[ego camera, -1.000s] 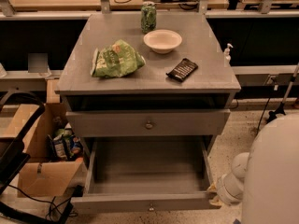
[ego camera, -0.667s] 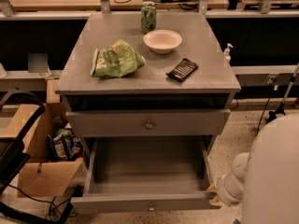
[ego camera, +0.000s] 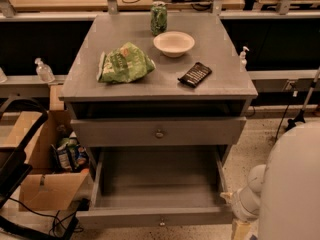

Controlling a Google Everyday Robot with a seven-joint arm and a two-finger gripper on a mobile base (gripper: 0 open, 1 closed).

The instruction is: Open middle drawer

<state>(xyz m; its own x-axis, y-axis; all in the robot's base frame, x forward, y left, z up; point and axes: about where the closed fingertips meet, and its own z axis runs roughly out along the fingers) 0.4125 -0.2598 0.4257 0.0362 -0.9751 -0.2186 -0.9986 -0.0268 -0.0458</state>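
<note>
A grey wooden desk point(ego camera: 225, 86) is seen from above at the centre of the frame, standing on a pale speckled floor point(ego camera: 250, 134). On its top are set a crumpled green chip bag point(ego camera: 124, 63) at the left, a green can point(ego camera: 158, 18) at the back edge, a white bowl point(ego camera: 174, 43) just in front of the can, and a dark snack packet point(ego camera: 195, 74) towards the right. Wooden benches are seen across the top of the frame behind it. A clear pump bottle point(ego camera: 44, 70) is placed at the left and a smaller one point(ego camera: 243, 56) at the right. A cardboard box point(ego camera: 42, 191) holding packets is seen at the lower left.

The middle drawer point(ego camera: 115, 132) is found at the centre of the frame, below a dark slot under the desk top and above the bottom drawer point(ego camera: 155, 216), which is pulled well out with its plain grey inside shown. The middle drawer appears pushed in. Its front is turned towards the lower edge of the frame, its long axis runs left to right, and its round metal knob point(ego camera: 159, 133) is set at the middle.

The robot's white body point(ego camera: 295, 184) fills the lower right. The gripper point(ego camera: 231, 200) is taken to be the pale-tipped arm end just beside the bottom drawer's right front corner; it is open.
</note>
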